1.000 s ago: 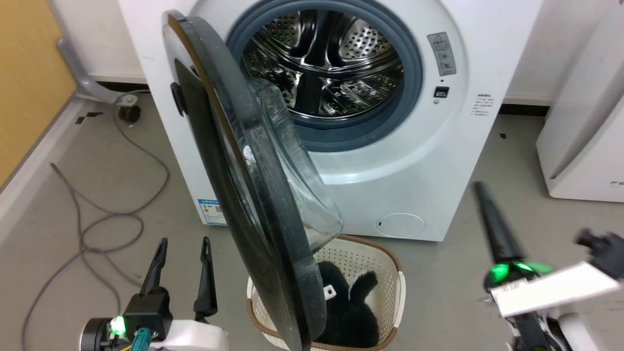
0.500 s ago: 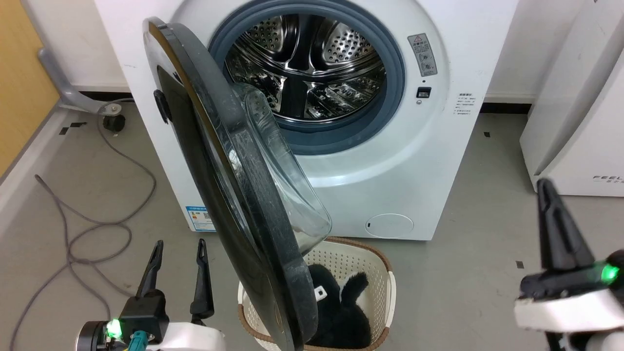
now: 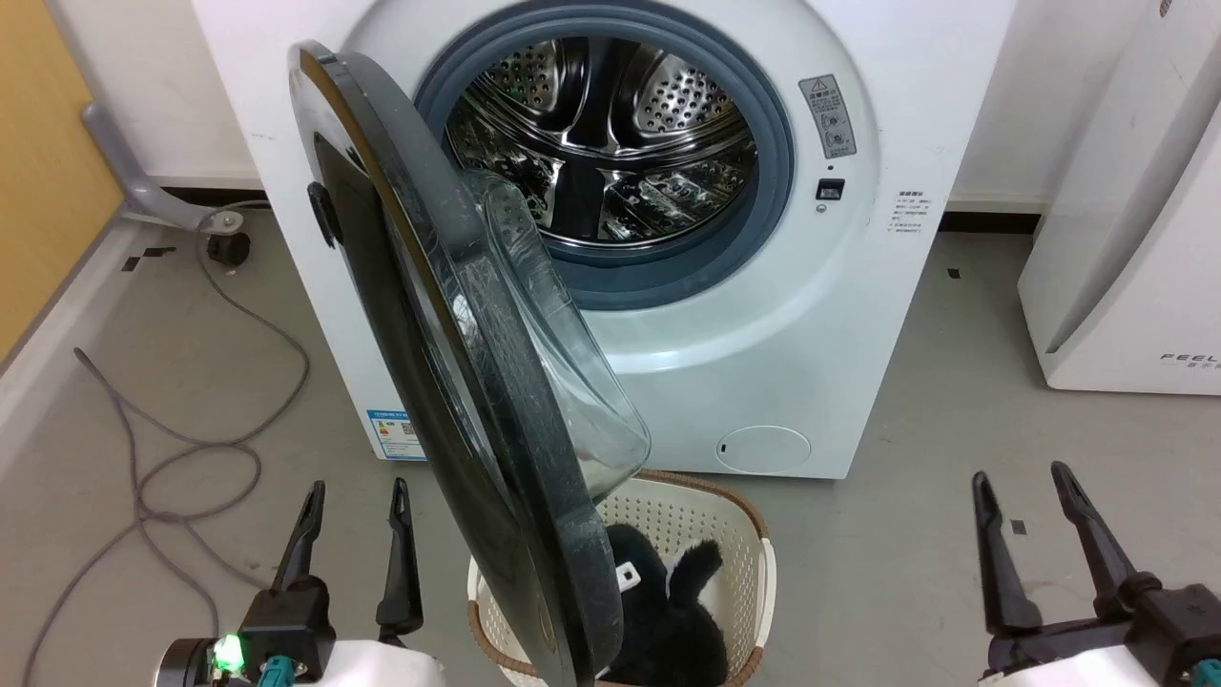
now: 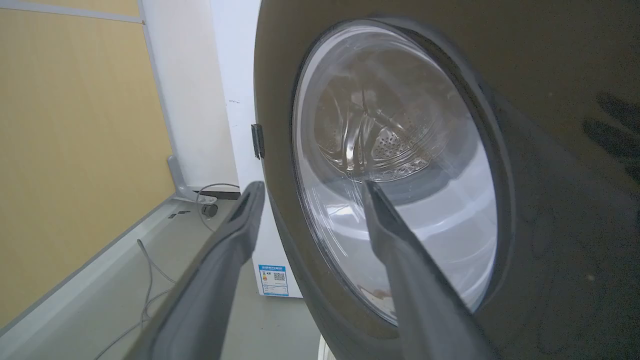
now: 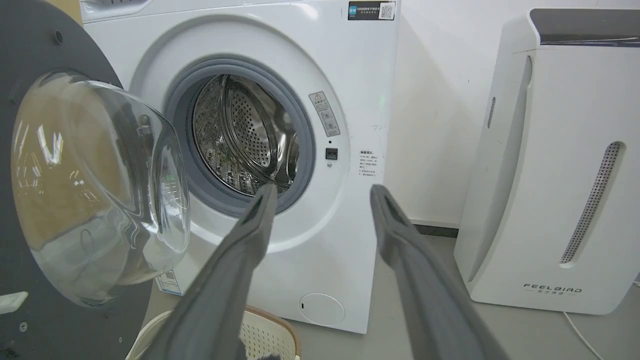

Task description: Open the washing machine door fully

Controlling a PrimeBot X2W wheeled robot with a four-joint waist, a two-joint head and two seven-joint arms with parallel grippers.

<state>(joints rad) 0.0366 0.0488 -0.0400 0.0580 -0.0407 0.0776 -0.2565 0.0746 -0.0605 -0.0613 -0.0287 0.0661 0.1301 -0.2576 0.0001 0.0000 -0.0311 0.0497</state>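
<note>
Left gripper (image 3: 357, 485): You are seeing its two fingers standing apart and holding nothing.
Right gripper (image 3: 1019, 471): Its fingers are also standing apart and gripping nothing, pointing toward the machine front.
Washing machine door (image 3: 520, 420): It is hanging partway open, swung out from the left side of the opening and turned nearly edge-on to the head camera. It is standing between your two grippers, just right of the left one and well left of the right one. No finger is touching it.
Glass bowl (image 3: 572, 372): It is bulging from the door's inner face, on the side toward the right gripper.
Left wrist view: The door's glossy outer face (image 4: 550, 150) is lying ahead of the left fingers, and the right finger (image 4: 395, 240) is overlapping the clear window.
Black tab (image 3: 324, 212): It is sitting on the door's outer face, ahead of and above the left gripper.
Washing machine (image 3: 792, 353): It is standing ahead of both grippers, with the steel drum (image 3: 620, 124) showing inside the grey gasket (image 3: 780, 162).
Basket (image 3: 739, 534): It is resting on the floor beneath the door's lower edge, between the grippers, with something dark and furry (image 3: 672, 611) lying inside.
White appliance (image 3: 1126, 239): It is standing ahead and to the right of the right gripper.
Cable (image 3: 191, 448): It is trailing across the floor to the left of the left gripper.
</note>
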